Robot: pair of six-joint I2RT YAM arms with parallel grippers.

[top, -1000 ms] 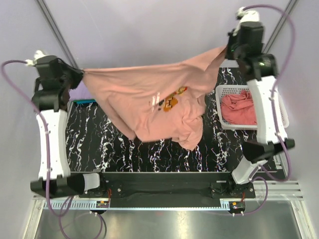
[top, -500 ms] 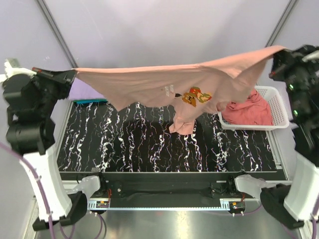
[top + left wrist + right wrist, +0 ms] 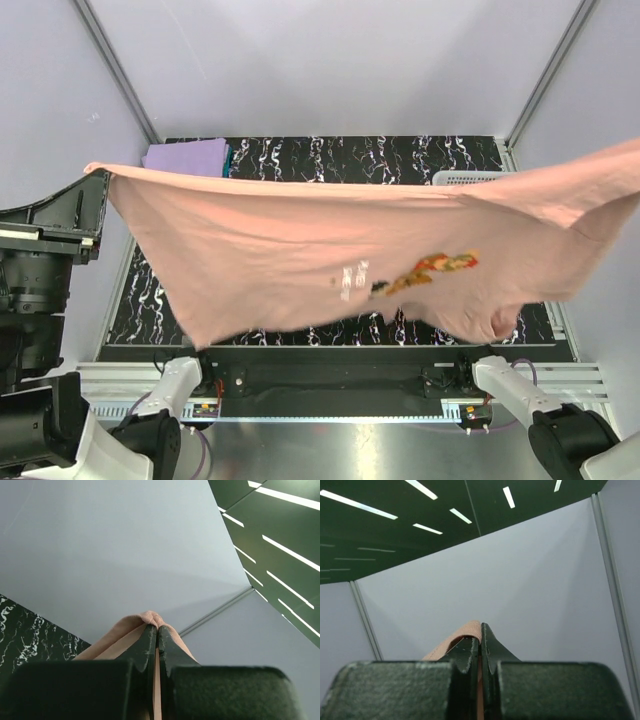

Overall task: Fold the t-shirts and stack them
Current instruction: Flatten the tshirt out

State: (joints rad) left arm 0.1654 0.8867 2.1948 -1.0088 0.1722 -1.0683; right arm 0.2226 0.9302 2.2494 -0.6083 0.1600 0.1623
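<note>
At the near edge of the table, the left arm rises as a dark block along the left border of the overhead view. Only the white lower link of the right arm shows at the bottom right.

Between them, the salmon-pink t-shirt hangs in the air, spread wide above the table and not lying on it. Its upper edge runs almost straight from the left arm's tip across to the right border and passes out of the frame there. The lower edge sags unevenly, dipping lowest near the left and again near the right. The orange-red print sits right of centre, tilted.

The left gripper is pressed closed on a fold of the salmon cloth, which bulges just past the fingertips. The right gripper is out of the overhead view. Its own camera shows it clamped the same way on a thin ridge of the same cloth. Beyond both sets of fingertips there is only plain wall, corner posts and ceiling lights, and on the left a corner of the marbled table, with nothing close.

The shirt screens most of the black marbled table. A far strip and a slice at the near left show past its edges. On the far strip, the folded lavender t-shirt lies in the far-left corner. The rim of the white basket peeks out just above the shirt's upper edge at the far right. Its contents are hidden. Pale walls close in behind and on both sides.
</note>
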